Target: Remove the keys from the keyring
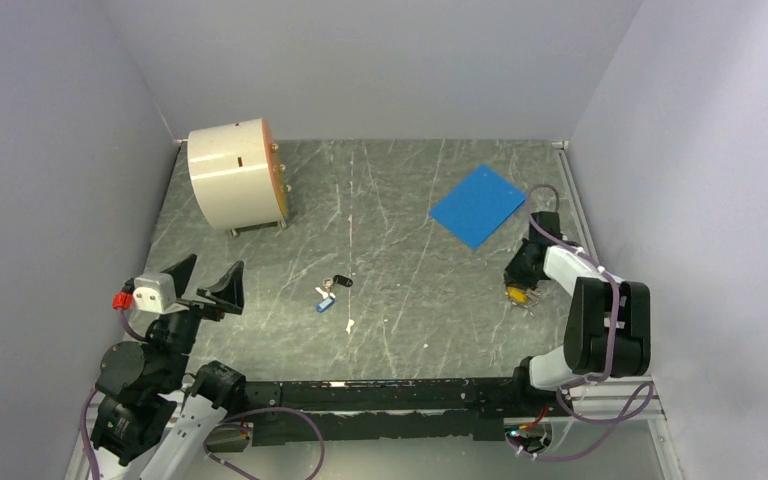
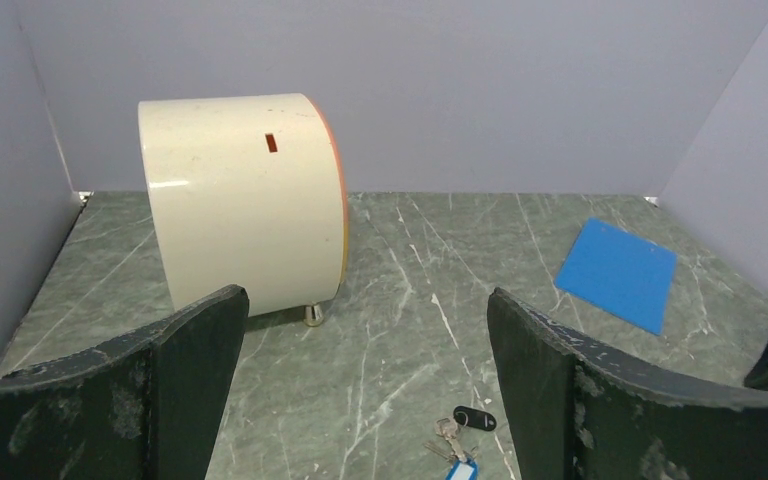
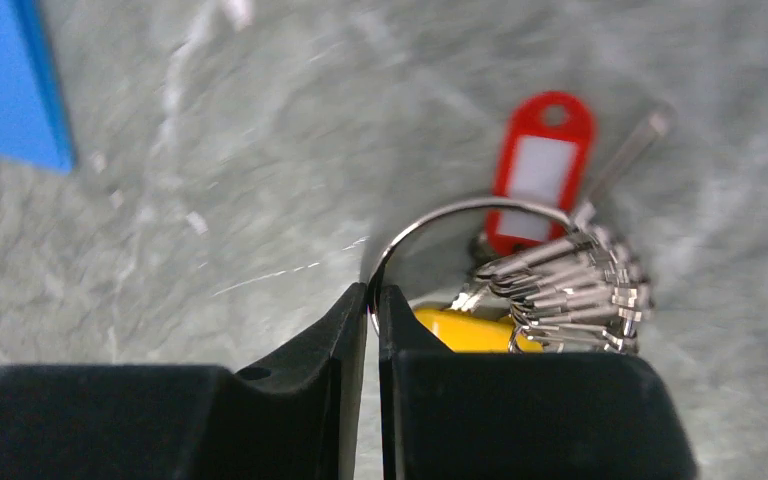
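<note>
From above, the right claw (image 1: 516, 287) is seen low on the surface (image 1: 410, 300), at a yellow tag (image 1: 516, 294); the left claw (image 1: 205, 283) is held wide, well apart.

In the left wrist view nothing is held.

In the right wrist view the keyring (image 3: 460, 206) is pinched between nearly closed fingers (image 3: 310, 350), the keys (image 3: 540, 165) gathered on it.

Securing the ring is judged in hand; next, a key must be worked off.

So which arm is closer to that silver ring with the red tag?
The right. The right gripper is pinched onto the keyring itself, gripping its wire. The left gripper hangs open far across the table, on the left side.
</note>
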Tool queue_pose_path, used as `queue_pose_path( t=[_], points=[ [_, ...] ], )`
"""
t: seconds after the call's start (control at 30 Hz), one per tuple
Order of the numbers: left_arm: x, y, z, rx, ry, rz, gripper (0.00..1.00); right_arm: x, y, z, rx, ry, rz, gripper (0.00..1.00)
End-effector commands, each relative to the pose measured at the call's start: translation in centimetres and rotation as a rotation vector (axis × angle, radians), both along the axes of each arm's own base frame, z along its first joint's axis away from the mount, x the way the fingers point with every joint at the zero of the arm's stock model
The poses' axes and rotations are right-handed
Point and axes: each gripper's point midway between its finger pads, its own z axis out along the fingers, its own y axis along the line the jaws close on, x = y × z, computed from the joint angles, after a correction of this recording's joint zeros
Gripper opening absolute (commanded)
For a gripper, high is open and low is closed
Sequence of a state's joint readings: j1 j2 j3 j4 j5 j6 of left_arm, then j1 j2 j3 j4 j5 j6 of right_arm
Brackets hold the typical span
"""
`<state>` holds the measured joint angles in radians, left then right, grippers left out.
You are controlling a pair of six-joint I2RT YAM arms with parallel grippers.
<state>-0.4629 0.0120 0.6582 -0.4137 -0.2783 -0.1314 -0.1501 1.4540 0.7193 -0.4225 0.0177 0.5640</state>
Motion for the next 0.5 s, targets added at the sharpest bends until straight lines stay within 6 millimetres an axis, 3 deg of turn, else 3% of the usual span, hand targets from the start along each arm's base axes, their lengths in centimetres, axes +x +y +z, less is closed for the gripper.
queue_pose_path(
  t=[0.0,0.33,0.47],
  points=[
    [-0.4,-0.2,1.1,0.011,-0.046,-0.019,0.95,1.2,4.4,0.4,0.052,-0.015,0.157,0.12],
    [-0.3,-0.6,0.9,0.024,-0.029,-0.039,0.95,1.6,14.2,1.9,0.092,-0.036,0.504,0.08],
    [-0.2,-0.8,0.8,0.029,-0.022,-0.043,0.95,1.4,17.0,2.3,0.057,-0.034,0.617,0.06]
  ],
)
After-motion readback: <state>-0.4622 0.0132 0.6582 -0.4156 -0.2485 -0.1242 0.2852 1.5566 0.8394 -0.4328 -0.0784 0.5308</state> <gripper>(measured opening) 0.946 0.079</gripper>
